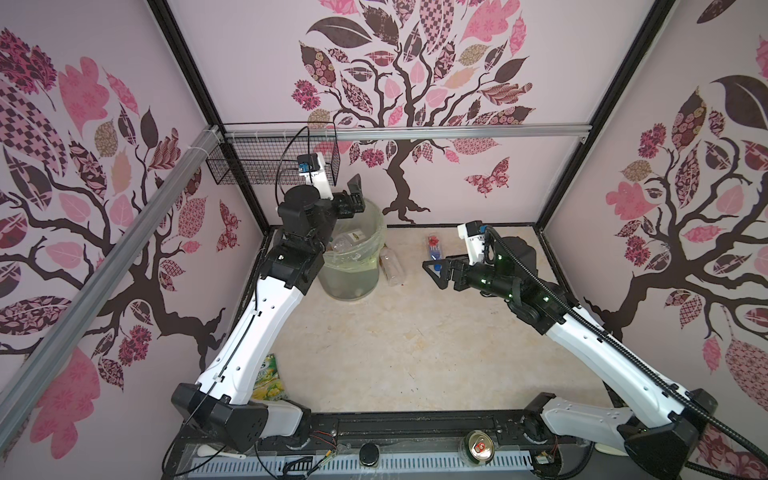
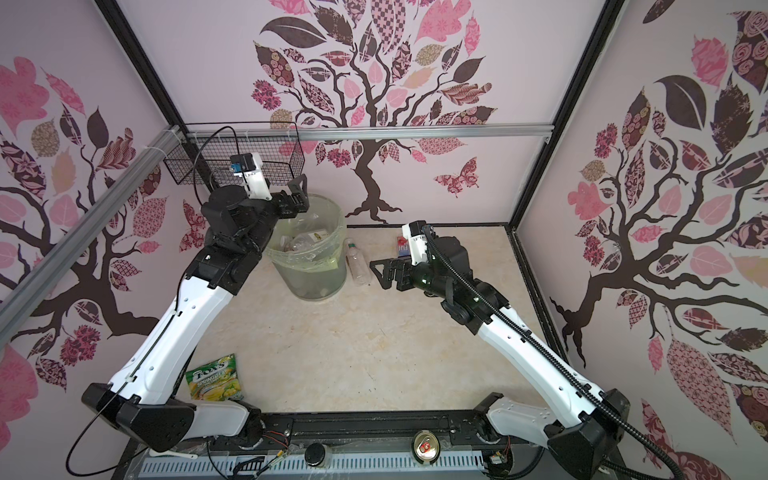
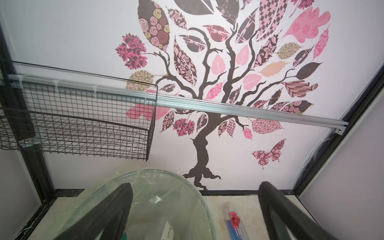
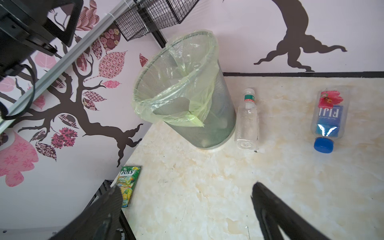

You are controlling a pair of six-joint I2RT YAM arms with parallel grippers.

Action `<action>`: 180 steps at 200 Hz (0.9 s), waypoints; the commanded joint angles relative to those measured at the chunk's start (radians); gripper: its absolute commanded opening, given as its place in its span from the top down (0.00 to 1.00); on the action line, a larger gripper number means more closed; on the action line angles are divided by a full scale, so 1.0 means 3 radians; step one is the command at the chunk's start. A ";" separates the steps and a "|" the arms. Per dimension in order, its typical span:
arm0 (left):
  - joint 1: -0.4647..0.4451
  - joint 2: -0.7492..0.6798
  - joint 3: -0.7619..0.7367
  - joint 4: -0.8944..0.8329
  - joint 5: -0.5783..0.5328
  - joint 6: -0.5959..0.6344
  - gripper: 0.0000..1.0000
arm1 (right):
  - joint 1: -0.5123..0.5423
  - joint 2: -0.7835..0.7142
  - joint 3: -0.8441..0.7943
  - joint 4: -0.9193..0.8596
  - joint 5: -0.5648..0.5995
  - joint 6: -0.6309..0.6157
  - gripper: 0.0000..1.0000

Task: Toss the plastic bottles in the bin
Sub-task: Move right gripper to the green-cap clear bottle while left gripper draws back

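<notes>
Nearest the lens: metal can point(image 1: 478, 449) with a red tab on the front rail, and a green sweet packet point(image 2: 214, 378) at the bench point(image 1: 415, 353) edge by the left arm's base. Neither is task material, so leave both.

Left end effector point(image 1: 356, 195): fingers spread wide, nothing between them, hanging over the far rim of the bin point(image 1: 357, 278). Several bottles point(image 1: 345, 243) lie inside on the liner bag point(image 4: 182, 108).

Right end effector point(image 1: 431, 274): also spread and empty, hovering above the bench near the two bottles left out. Clear bottle point(image 4: 247, 122) lies on its side just beside the bin's base; contact not discernible. Blue-label bottle point(image 4: 329, 118) lies farther right, well apart from the bin, cap end toward the front of the bench.

Judgement: the left arm's drop looks done, and the next pick falls to the right arm. Blue-label bottle is the easier one, with open bench all round it.
- Straddle its body across the long axis, mid-label.
- Close gently, since thin plastic dents and may slide.
- Lift above the rim before crossing over.
- Left arm should clear the bin's mouth first.
- For the clear bottle, come from above so the bin is not shoved.
</notes>
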 commanded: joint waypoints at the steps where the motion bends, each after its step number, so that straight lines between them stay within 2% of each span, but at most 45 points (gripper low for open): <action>1: -0.0194 -0.0016 0.0033 -0.0103 0.0078 0.0003 0.02 | 0.0023 -0.0146 -0.0034 0.0006 0.0156 -0.0005 0.01; 46: -0.0370 -0.0192 -0.0184 -0.0261 0.0539 -0.0456 0.02 | -0.0041 -0.0042 0.0021 -0.0222 0.0581 -0.0191 0.01; 94: -0.0683 -0.0374 -0.0759 -0.0182 0.0679 -0.0698 0.02 | -0.0428 0.0296 -0.0038 -0.0091 0.0421 -0.0147 0.00; 118: -0.0733 -0.0464 -0.1025 -0.0195 0.0821 -0.0891 0.02 | -0.0431 0.0562 -0.0051 0.0042 0.0421 -0.0144 0.01; 150: -0.0731 -0.0680 -0.1524 -0.0054 0.1003 -0.1243 0.02 | -0.0399 0.0959 -0.0243 0.0588 0.0384 0.0004 0.01; 180: -0.0705 -0.0875 -0.1964 0.0028 0.1080 -0.1429 0.02 | -0.0176 0.1468 -0.0154 0.0823 0.0505 -0.0178 0.01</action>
